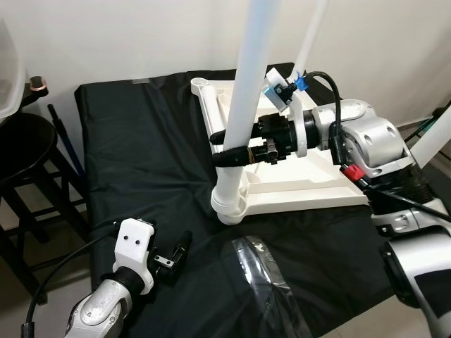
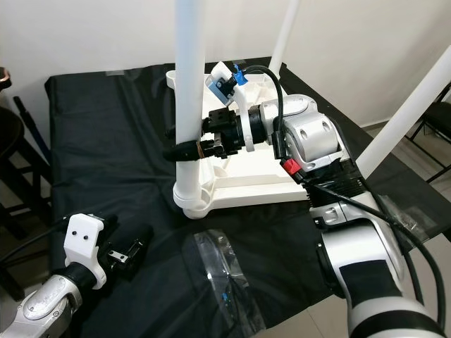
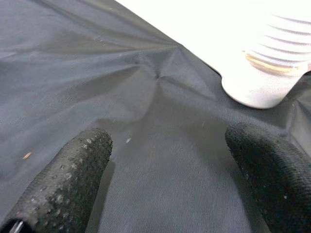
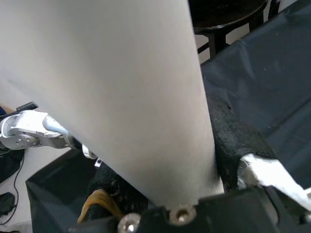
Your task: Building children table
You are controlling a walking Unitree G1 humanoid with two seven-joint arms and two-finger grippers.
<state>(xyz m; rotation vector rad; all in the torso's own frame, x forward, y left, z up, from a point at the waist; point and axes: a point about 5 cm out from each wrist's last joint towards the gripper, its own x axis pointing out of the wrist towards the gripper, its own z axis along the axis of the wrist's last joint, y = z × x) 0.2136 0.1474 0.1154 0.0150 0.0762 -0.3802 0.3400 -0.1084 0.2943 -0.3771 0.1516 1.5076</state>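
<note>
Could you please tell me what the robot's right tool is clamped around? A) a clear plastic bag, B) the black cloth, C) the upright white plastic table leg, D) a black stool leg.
C: the right tool is closed around the upright white plastic table leg, just above its threaded corner socket.

The white table leg (image 1: 248,91) runs out past the top edge of both eye views, so its upper end cannot be seen. Two more legs (image 2: 407,116) are cut off the same way (one at the top, one at the right edge). The right gripper (image 1: 232,156) wraps the near leg, and its far finger is hidden behind the tube. The tabletop (image 1: 296,190) is partly covered by the right arm. A clear plastic bag (image 2: 222,278) on the desk holds something too small to make out.
</note>
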